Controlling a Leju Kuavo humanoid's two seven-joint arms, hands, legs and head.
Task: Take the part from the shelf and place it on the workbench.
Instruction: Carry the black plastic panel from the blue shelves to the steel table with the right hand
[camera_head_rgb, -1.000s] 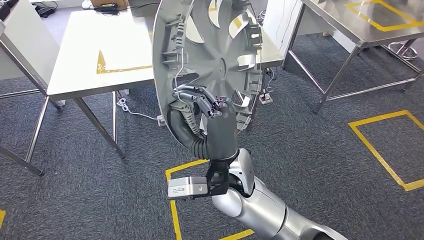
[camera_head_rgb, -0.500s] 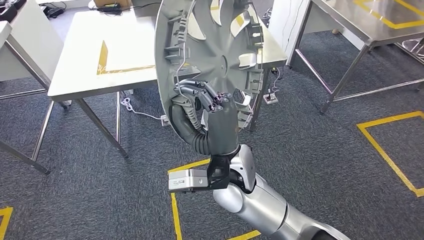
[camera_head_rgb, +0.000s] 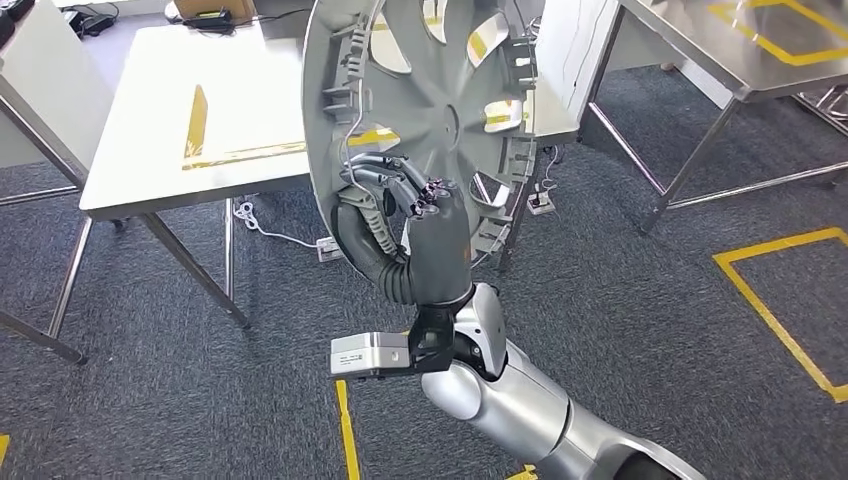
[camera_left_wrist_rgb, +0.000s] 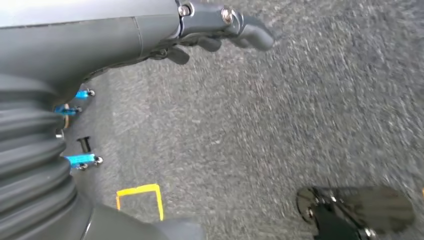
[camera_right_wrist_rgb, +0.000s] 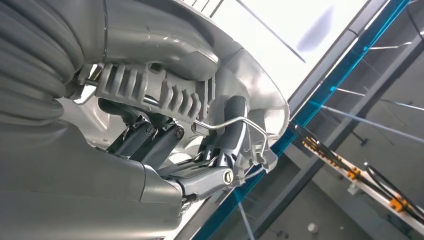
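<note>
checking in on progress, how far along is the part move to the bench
Done: the part is off the shelf, the right hand grips the grey wheel cover upright by its rim. In hand: carrying it. Left: setting it on the white workbench ahead.

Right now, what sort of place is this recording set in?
Probably a workshop or robot test area: metal-legged tables stand on grey carpet marked with yellow tape squares, and the right hand holds a grey wheel cover, a car part.
</note>
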